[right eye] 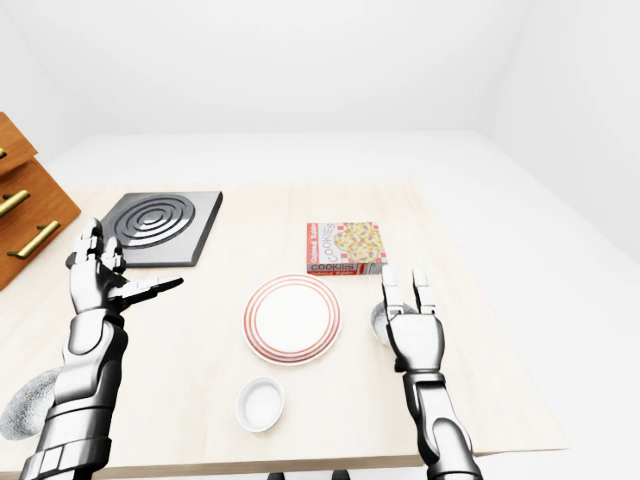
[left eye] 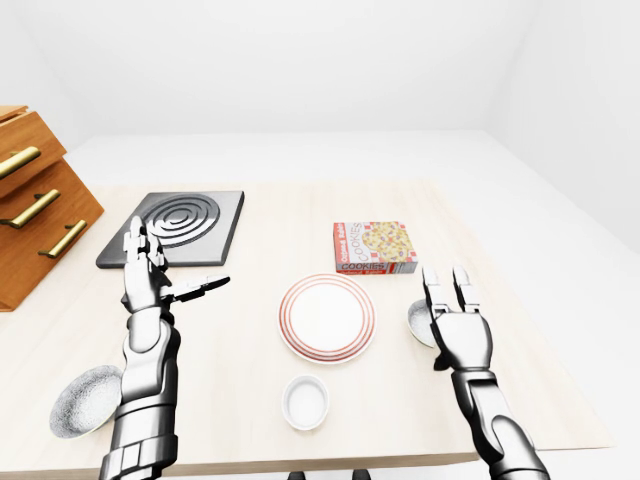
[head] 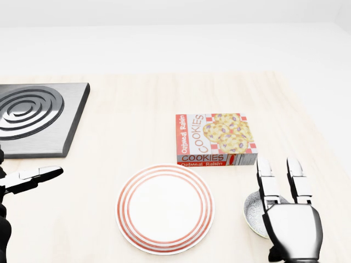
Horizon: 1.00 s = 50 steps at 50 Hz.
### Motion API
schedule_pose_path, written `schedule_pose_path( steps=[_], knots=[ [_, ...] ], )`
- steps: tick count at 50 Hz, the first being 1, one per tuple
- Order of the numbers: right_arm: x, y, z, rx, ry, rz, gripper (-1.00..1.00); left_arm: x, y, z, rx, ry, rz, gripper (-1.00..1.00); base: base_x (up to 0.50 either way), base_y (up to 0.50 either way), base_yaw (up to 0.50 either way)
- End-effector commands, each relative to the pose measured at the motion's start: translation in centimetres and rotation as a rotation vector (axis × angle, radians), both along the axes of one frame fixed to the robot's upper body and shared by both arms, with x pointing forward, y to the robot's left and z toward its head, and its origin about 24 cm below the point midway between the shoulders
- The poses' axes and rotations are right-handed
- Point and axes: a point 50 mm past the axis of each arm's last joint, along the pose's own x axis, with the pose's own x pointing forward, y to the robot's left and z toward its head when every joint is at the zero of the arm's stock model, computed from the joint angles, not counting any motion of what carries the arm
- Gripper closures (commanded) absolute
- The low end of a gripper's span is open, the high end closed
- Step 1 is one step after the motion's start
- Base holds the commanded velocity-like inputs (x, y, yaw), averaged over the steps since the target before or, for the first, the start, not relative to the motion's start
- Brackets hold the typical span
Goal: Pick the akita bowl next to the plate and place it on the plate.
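The white plate point(head: 165, 208) with red rings lies on the pale wooden table, below the cookie box. A speckled grey akita bowl point(head: 253, 211) sits just right of the plate, partly hidden behind my right hand. My right hand point(head: 279, 167) is open over the bowl's right half, fingers straight and pointing toward the top of the view, closed round nothing. My left hand point(left eye: 150, 265) is open and raised at the left, well away from the plate, thumb pointing right.
A small white bowl point(left eye: 305, 402) sits below the plate. A second speckled bowl point(left eye: 85, 400) lies at the table's lower left. The cookie box point(left eye: 375, 247) lies above the plate, a black burner plate point(left eye: 175, 227) at upper left, a wooden drawer cabinet point(left eye: 35, 210) at far left.
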Motion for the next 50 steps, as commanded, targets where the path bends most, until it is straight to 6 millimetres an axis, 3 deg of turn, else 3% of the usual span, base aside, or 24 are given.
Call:
schedule_pose_path(
  steps=[1,8,13,14,15,40,43,47,49,50],
  knots=[
    [0.7,-0.9,-0.2,-0.001,0.016,-0.027,-1.0,0.1,0.0,-0.2,-0.006,0.011,0.0,-1.0,0.0,0.0,0.0],
    [0.9,-1.1,-0.2,0.009,0.014,-0.034,-1.0,0.1,0.0,-0.1,-0.004,0.006,0.0,-1.0,0.0,0.0,0.0],
    [1.4,-1.9,-1.7,0.095,0.082,-0.09,-1.0,0.1,0.0,-0.1,-0.005,0.003,-0.001,-1.0,0.0,0.0,0.0],
    [1.4,-1.9,-1.7,0.105,0.081,-0.093,0.18,0.0,0.0,-0.1,-0.004,0.002,-0.001,-1.0,0.0,0.0,0.0],
    [1.4,-1.9,-1.9,0.113,0.088,-0.098,1.0,0.1,0.0,-0.1,-0.005,0.003,-0.001,-1.0,0.01,0.0,0.0],
    [1.2,-1.9,-1.1,0.116,0.051,-0.092,1.0,0.1,0.0,-0.2,-0.008,0.007,-0.004,-1.0,0.0,0.0,0.0],
    [1.2,-1.7,0.2,0.09,-0.008,-0.077,1.0,0.1,0.0,-0.1,-0.009,0.004,-0.004,-1.0,0.0,0.0,0.0],
    [0.9,-1.5,4.3,0.038,-0.192,-0.054,1.0,0.1,0.0,0.0,-0.009,-0.002,-0.004,-1.0,0.0,0.0,0.0],
    [0.9,-1.5,4.4,0.037,-0.197,-0.058,1.0,0.1,0.0,0.0,-0.009,-0.002,-0.004,-1.0,0.0,0.0,0.0],
    [0.4,-1.3,6.8,0.001,-0.3,-0.043,1.0,0.0,0.0,0.0,-0.011,-0.002,-0.004,-1.0,0.0,0.0,0.0]
  ],
)
